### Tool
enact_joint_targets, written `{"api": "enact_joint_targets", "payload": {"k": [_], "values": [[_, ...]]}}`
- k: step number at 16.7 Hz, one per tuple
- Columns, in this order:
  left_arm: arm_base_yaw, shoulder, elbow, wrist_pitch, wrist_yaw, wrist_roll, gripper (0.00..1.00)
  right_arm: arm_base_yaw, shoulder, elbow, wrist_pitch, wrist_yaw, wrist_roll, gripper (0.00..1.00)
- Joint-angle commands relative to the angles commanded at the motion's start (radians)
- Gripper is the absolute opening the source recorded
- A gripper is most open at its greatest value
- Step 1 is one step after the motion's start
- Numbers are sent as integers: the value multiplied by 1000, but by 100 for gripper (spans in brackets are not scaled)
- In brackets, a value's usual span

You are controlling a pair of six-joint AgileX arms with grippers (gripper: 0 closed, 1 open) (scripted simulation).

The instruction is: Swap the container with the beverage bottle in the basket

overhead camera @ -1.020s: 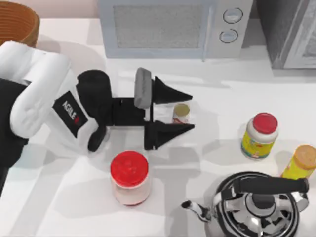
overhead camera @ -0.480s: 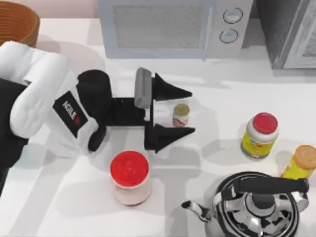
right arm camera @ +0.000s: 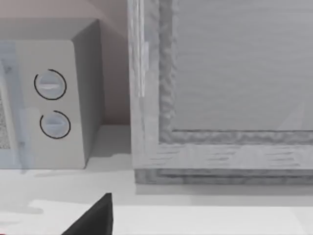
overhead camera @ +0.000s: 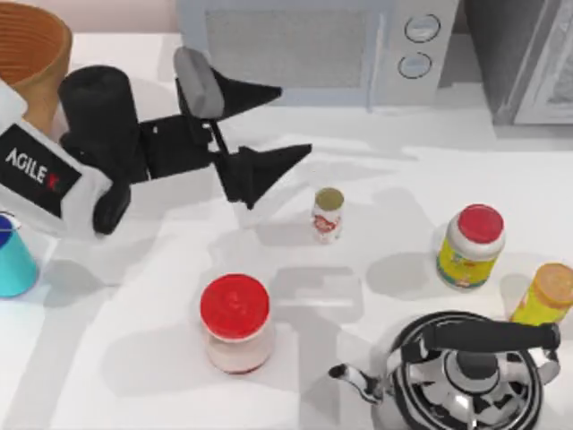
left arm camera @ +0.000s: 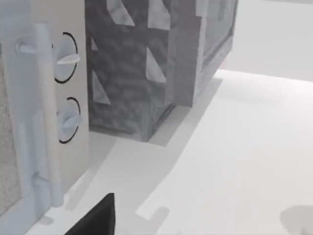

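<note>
Hovering above the table's back-left part, our left gripper (overhead camera: 273,125) has its two black fingers spread wide with nothing between them. It points to the right, in front of the pale grey microwave (overhead camera: 304,49) at the back edge and sits well apart from the tiny slim white beverage bottle with red print and a dull gold-olive cap (overhead camera: 328,215). That bottle stands upright on the bare white table (overhead camera: 134,358), near its middle, touching nothing. The small turquoise cup-like container with a dark blue rim (overhead camera: 13,260) stands at the table's far left edge, partly cut off by the frame. The large round brown woven wicker basket (overhead camera: 36,54) is in the back-left corner, and from this angle we cannot tell what its inside holds.

Neither task object lies in the basket now, so we judge the swap to be only half arranged: the bottle is placed in the open, where a sideways approach is easy. The gripper's wide opening suits a fresh grasp, though which object it is meant for we cannot say.

Our right arm's wrist view looks at the microwave's dials and a grey cabinet, with a dark finger tip at the lower edge; whether that gripper is open we cannot tell.

Nearby clutter matters: a clear jar with a wide red lid (overhead camera: 235,322) stands in front of the bottle. To the right are a yellow-labelled red-capped bottle (overhead camera: 471,246), a yellow orange-capped bottle (overhead camera: 544,296) and a chrome kettle (overhead camera: 466,372).
</note>
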Motion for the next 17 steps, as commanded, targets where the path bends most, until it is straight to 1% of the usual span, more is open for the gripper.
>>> {"api": "enact_joint_targets", "payload": {"k": [4,12,15,17], "values": [[79,-414,-190,-223,-200,0,100,0,0,0,0,0,0,100],[205,-1379,-622,-698,-628,-7,100,0,0,0,0,0,0,100],[236,-1699,-769,-851,-770,-13,100,0,0,0,0,0,0,100],[251,-1876,-853,-935,-850,-16,100,0,0,0,0,0,0,100]]}}
